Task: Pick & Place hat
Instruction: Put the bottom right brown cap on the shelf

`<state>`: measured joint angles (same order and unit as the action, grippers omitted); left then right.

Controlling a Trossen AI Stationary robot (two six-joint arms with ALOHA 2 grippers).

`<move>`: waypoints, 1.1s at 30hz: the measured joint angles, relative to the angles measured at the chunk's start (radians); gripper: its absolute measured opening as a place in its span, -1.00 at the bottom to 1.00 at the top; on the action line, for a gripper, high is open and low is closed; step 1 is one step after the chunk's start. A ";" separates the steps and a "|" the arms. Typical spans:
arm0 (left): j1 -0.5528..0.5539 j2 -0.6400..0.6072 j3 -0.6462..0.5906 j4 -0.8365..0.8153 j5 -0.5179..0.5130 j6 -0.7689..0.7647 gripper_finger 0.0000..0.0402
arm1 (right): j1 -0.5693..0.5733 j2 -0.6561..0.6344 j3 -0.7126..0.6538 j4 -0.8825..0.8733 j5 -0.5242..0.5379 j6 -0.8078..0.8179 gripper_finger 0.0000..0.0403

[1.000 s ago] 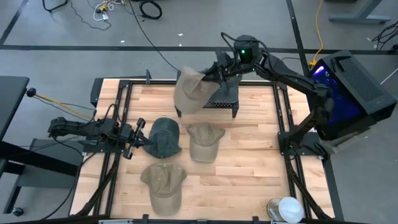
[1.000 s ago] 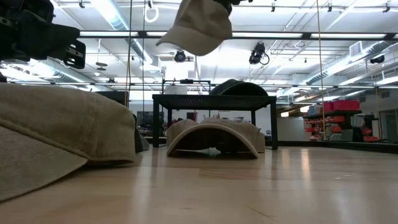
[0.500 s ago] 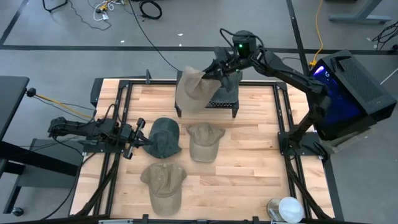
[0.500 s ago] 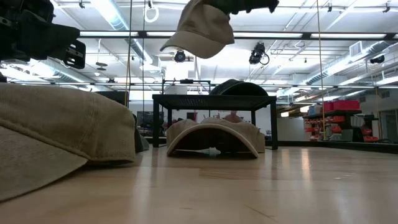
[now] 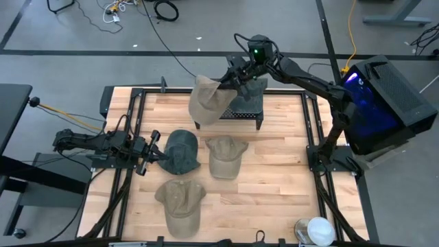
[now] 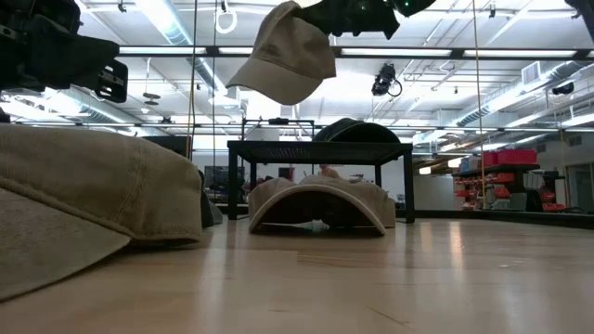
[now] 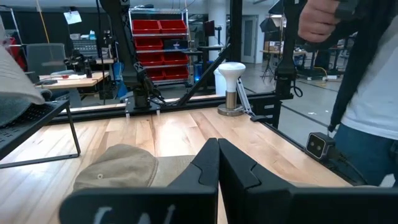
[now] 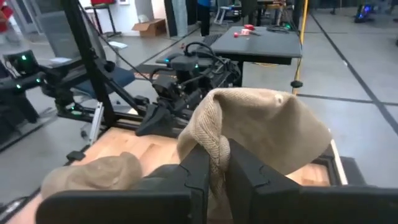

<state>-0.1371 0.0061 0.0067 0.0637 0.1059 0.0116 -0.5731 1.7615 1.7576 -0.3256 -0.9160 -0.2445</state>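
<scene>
The right gripper is up in the air over the back of the light wooden slatted surface, pinching a beige fabric baseball cap by a fold of its crown; in the right wrist view the cloth is squeezed tight between the two dark fingers. The cap hangs loose just above and beside the left end of a small black metal stand, and in the low view it dangles well above that stand with its brim pointing down to the left. A dark cap already sits on top of the stand. Down on the surface there's a dark green cap beside a tan cap in the middle, and another khaki cap nearer the front edge. The left gripper is parked well above the surface at the left side, fingers clenched together with nothing in them, its tips right by the dark green cap. A person in a white shirt stands beyond the surface in the left wrist view.
</scene>
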 joint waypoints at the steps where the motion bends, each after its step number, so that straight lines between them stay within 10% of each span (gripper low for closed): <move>1: 0.000 0.000 0.000 0.000 0.000 0.000 -0.99 | -0.007 0.000 0.000 -0.003 -0.013 -0.020 -0.82; 33: 0.000 0.000 0.000 0.000 0.000 0.000 -0.99 | -0.102 0.085 0.105 0.298 -0.153 0.189 -0.82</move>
<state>-0.1371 0.0063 0.0068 0.0635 0.1059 0.0118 -0.6750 1.8462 1.8627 -0.0276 -1.0694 -0.0560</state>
